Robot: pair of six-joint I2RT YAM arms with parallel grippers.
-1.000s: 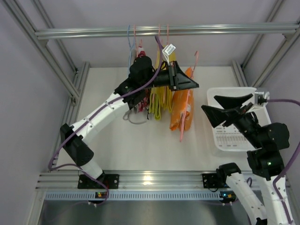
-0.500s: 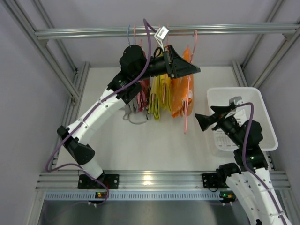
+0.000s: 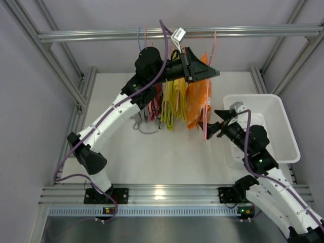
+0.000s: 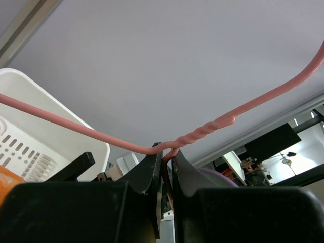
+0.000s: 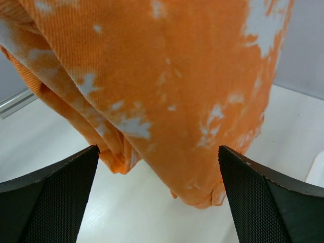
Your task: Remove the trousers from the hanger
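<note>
Trousers [image 3: 198, 104], orange and folded, hang on the pink hanger [image 3: 206, 126] just right of the yellow-green garments [image 3: 174, 104], below the rail [image 3: 101, 35]. The left gripper [image 3: 215, 74] is closed on the hanger's twisted neck, the wire pinched between its 2 fingers [image 4: 147, 172]. The right gripper [image 3: 210, 126] sits at the trousers' lower end, jaws spread wide, 1 finger to each side of the cloth; whether they touch it cannot be told. A white basket [image 3: 283, 126] lies to the right.

White links [image 3: 114, 118], black joints [image 3: 91, 159], black fingers [image 5: 48, 202], purple cables [image 3: 246, 139]
</note>
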